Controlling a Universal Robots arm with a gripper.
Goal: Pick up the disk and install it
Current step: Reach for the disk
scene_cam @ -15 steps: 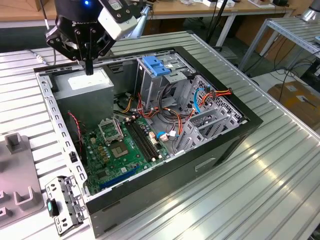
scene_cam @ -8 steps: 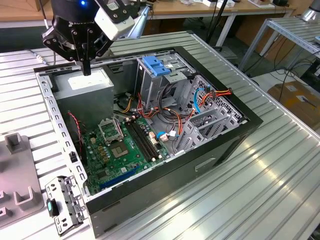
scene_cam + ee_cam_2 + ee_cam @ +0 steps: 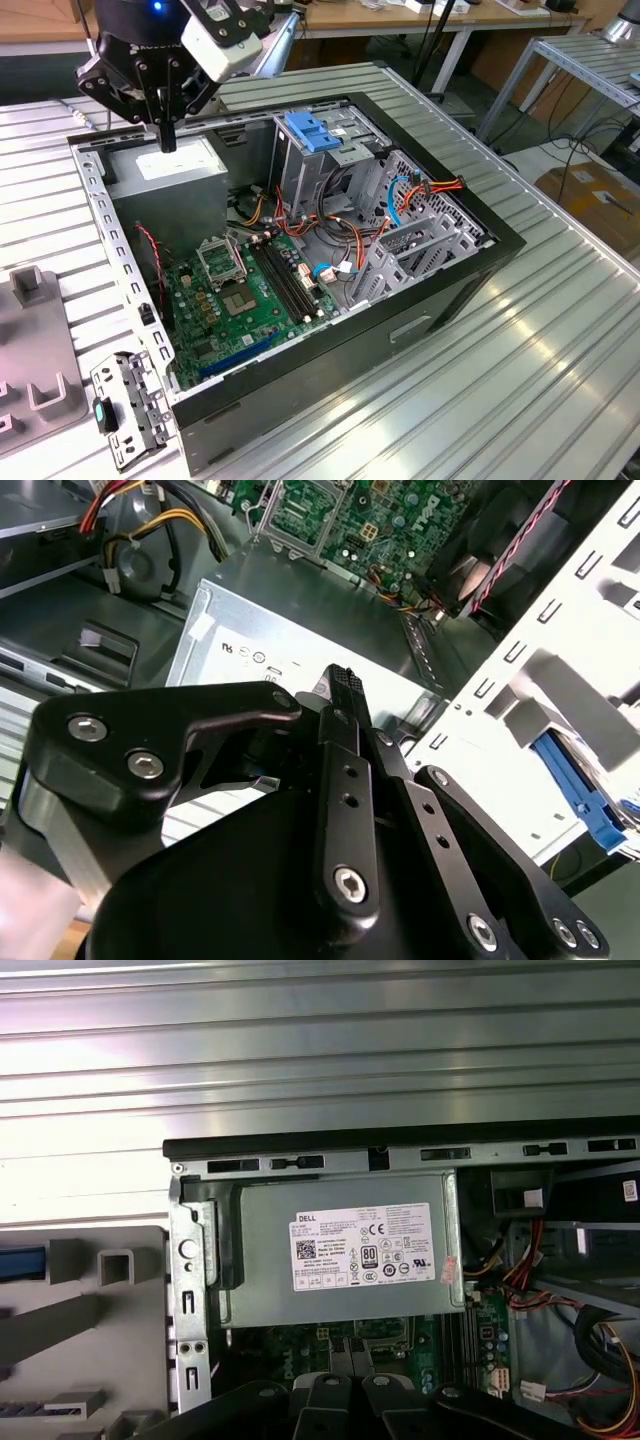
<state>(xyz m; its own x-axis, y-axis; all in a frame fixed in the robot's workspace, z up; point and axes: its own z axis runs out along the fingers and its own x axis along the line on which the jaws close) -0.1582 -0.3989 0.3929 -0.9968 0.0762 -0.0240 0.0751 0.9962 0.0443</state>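
The disk is in the grey fixture, at the right of the second wrist view. My gripper (image 3: pixel 167 135) hangs over the back corner of the open computer case (image 3: pixel 420 300), at the exterior view's left. It sits just above the grey power-supply box (image 3: pixel 165 170) with the white sticker (image 3: pixel 362 1247). The black fingers (image 3: pixel 340 695) are pressed together, shut on nothing. In the first wrist view the finger linkages (image 3: pixel 350 1395) reach in over the green board's edge, below the box.
Inside the case lie the green motherboard (image 3: pixel 245 290), a metal drive cage with a blue plastic latch (image 3: pixel 313 132), and bundles of orange, red and blue cables (image 3: pixel 400 195). A grey fixture (image 3: pixel 35 370) and a loose metal bracket (image 3: pixel 130 405) rest on the ribbed aluminium table (image 3: pixel 560 330).
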